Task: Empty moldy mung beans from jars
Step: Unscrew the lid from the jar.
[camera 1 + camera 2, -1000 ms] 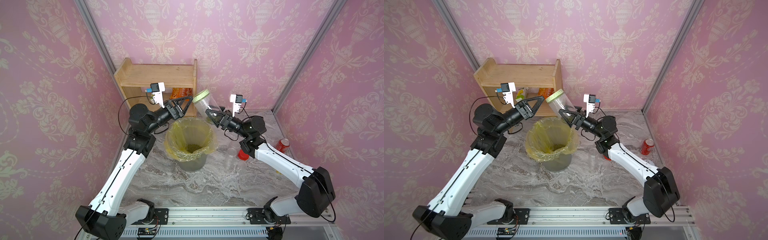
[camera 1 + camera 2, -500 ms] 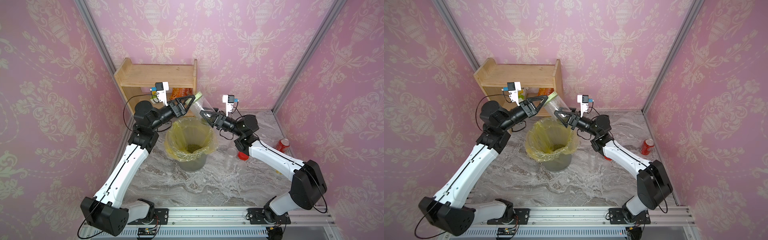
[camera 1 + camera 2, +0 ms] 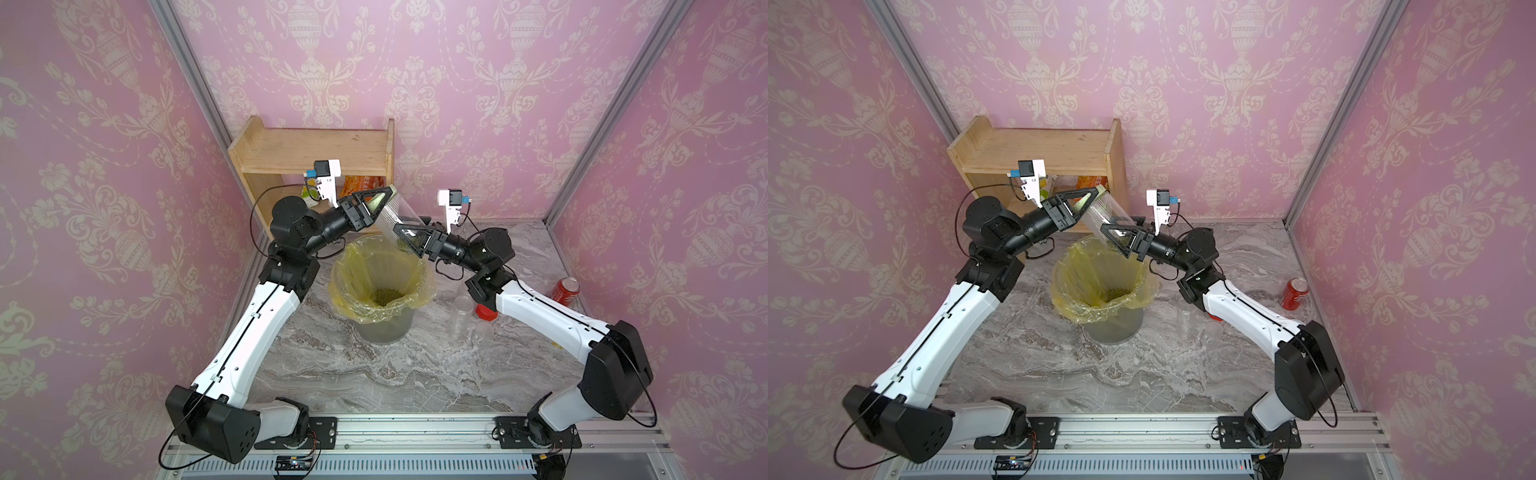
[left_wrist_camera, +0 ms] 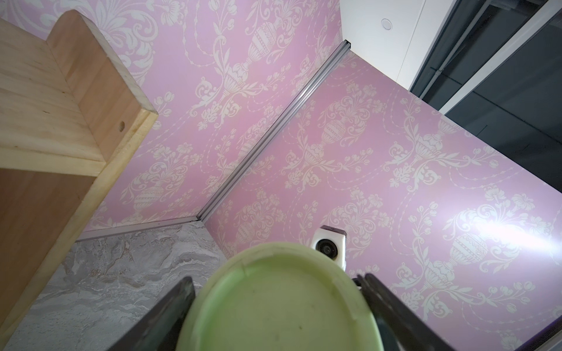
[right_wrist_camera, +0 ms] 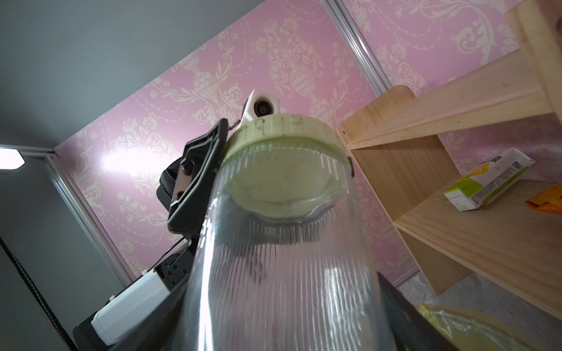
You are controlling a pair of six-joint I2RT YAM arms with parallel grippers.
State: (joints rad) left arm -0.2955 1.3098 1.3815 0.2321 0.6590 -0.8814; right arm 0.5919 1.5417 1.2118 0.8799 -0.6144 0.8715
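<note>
A clear ribbed jar (image 3: 395, 216) (image 3: 1106, 214) (image 5: 282, 273) hangs tilted over the back rim of the bin, its lid end highest. My right gripper (image 3: 400, 235) (image 3: 1115, 237) (image 5: 282, 334) is shut on its lower body. Mung beans (image 3: 402, 245) show green at the jar's low end. My left gripper (image 3: 384, 195) (image 3: 1094, 193) (image 4: 276, 281) is closing on the pale-green lid (image 4: 273, 319) (image 5: 282, 127), a finger to each side. More mung beans (image 3: 386, 296) (image 3: 1119, 293) lie at the bottom of the bin.
The grey bin (image 3: 345, 266) lined with a yellow bag stands mid-table. Behind it is a wooden shelf (image 3: 316, 153) holding a box (image 5: 486, 179) and snack packets. Empty clear jars (image 3: 459, 311) and a red lid (image 3: 486, 311) lie under my right arm. A red soda can (image 3: 566, 289) stands far right.
My right arm has carried the jar left, toward the shelf. The left gripper came up to the lid and its jaws began to close around it.
</note>
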